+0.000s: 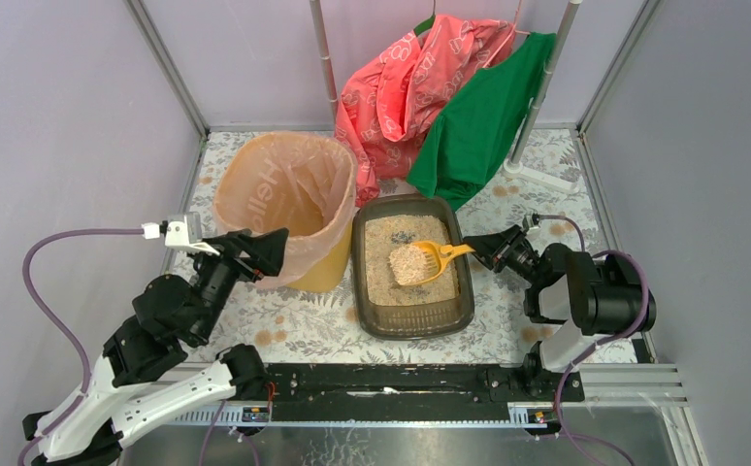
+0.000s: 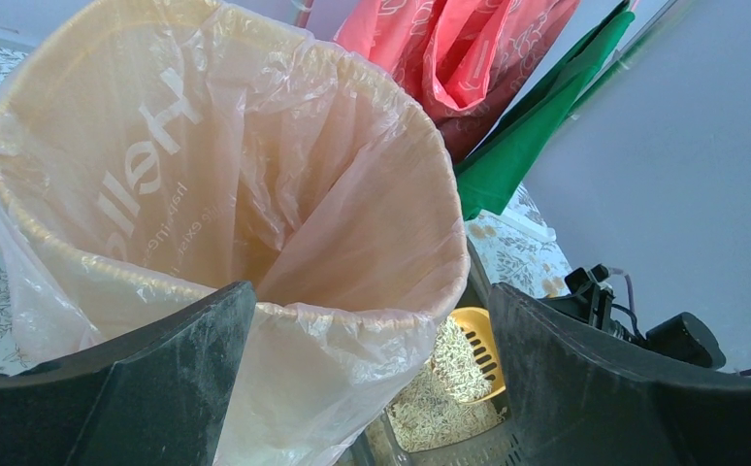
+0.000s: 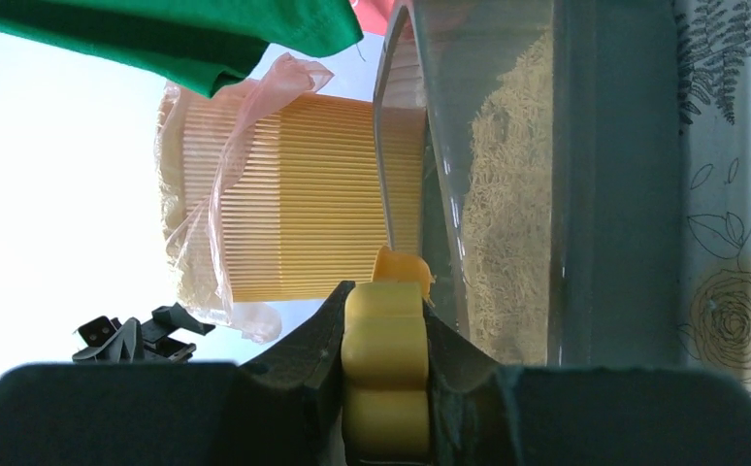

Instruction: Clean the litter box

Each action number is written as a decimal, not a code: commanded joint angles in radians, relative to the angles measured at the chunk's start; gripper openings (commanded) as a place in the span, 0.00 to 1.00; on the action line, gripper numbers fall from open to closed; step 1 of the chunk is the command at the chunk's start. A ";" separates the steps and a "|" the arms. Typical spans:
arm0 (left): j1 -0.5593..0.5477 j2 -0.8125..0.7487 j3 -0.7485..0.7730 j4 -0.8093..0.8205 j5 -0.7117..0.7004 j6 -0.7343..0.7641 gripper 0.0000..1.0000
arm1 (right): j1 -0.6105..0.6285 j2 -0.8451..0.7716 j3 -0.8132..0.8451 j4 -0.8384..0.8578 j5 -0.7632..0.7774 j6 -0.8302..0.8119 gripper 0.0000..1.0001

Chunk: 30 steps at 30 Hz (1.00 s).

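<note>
The litter box (image 1: 412,320) is a dark grey-brown tray of beige granules at the table's middle; its wall shows in the right wrist view (image 3: 614,184). A yellow slotted scoop (image 1: 435,258) heaped with granules hangs over the litter, also visible past the bin (image 2: 478,345). My right gripper (image 1: 479,249) is shut on the scoop's yellow handle (image 3: 385,340) from the right. My left gripper (image 1: 267,254) hangs open at the near side of the yellow bin (image 1: 294,209), its fingers (image 2: 148,379) clear of the peach liner's rim (image 2: 352,320).
Pink (image 1: 401,83) and green (image 1: 478,116) cloths hang from a rack at the back, just behind the litter box. The rack's white foot (image 1: 546,175) stands back right. Grey walls close in on the floral table (image 1: 284,325).
</note>
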<state>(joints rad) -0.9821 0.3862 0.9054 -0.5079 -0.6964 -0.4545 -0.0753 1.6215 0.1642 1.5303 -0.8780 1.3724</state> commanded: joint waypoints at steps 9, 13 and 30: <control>-0.007 0.016 0.043 0.050 -0.002 -0.003 0.99 | 0.039 -0.083 0.035 0.093 0.005 0.009 0.00; -0.007 0.028 0.046 0.054 0.011 -0.005 0.99 | 0.050 -0.070 0.048 0.071 0.009 -0.014 0.00; -0.007 0.038 0.051 0.057 -0.004 0.008 0.99 | 0.011 0.053 0.070 0.187 -0.010 0.054 0.00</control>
<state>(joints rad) -0.9821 0.4210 0.9360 -0.5076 -0.6880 -0.4572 -0.0765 1.6733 0.1951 1.5650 -0.8764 1.3991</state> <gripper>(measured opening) 0.986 0.255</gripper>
